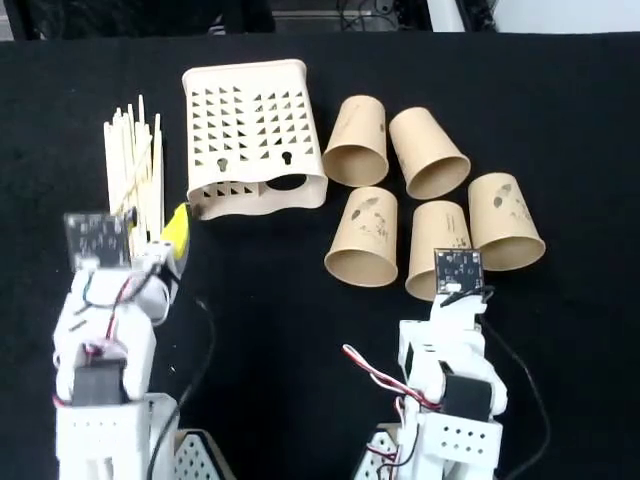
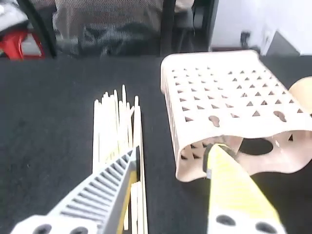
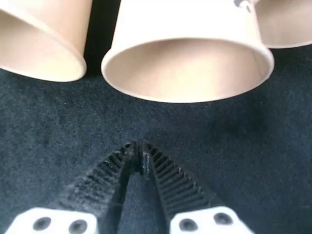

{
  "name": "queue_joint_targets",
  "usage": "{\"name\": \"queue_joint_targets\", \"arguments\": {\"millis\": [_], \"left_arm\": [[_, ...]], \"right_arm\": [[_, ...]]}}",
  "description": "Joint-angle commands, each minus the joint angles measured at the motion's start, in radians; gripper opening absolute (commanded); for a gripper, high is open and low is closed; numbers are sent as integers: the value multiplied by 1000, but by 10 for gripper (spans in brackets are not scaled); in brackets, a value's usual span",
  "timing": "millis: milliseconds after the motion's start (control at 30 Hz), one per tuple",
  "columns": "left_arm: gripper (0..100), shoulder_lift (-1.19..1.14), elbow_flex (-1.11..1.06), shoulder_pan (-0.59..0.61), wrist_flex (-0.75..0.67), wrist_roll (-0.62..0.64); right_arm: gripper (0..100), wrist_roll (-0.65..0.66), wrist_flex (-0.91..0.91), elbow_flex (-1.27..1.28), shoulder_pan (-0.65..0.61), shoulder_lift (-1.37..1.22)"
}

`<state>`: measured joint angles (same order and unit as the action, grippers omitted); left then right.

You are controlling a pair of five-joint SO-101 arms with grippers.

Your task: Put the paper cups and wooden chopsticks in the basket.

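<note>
A cream perforated basket [image 1: 255, 135] lies on its side on the black table, its mouth toward the arms. A bundle of wooden chopsticks [image 1: 134, 170] lies to its left. Several brown paper cups [image 1: 365, 238] lie on their sides to the basket's right. My left gripper [image 2: 170, 153] is open, its grey finger [image 2: 114, 175] over the near end of the chopsticks [image 2: 117, 126] and its yellow finger [image 2: 229, 180] in front of the basket's mouth [image 2: 263, 153]. My right gripper [image 3: 141, 148] is shut and empty, just short of a cup's open rim [image 3: 187, 73].
Beyond the table's far edge stand a chair and a red object [image 2: 17, 41]. Cables trail from both wrists over the cloth toward the near table edge. Bare black cloth lies between the two arms.
</note>
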<state>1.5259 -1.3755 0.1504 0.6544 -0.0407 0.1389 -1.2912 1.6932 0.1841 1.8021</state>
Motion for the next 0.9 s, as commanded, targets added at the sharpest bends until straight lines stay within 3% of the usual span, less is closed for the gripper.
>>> {"name": "queue_joint_targets", "arguments": {"millis": [0,200,400,600,767,867], "left_arm": [[258,-399,214,-10,-61,-8],[270,-836,378,-58,-149,-98],[267,-1056,369,-54,-358,-206],[266,-1220,315,-56,-683,-198],[229,-1424,387,-58,-852,-193],[193,-1557,484,-51,-872,-132]], "right_arm": [[13,-3,-3,-8,-11,67],[13,-3,-3,-8,-11,67],[13,-3,-3,-8,-11,67],[13,-3,-3,-8,-11,67],[13,-3,-3,-8,-11,67],[13,-3,-3,-8,-11,67]]}}
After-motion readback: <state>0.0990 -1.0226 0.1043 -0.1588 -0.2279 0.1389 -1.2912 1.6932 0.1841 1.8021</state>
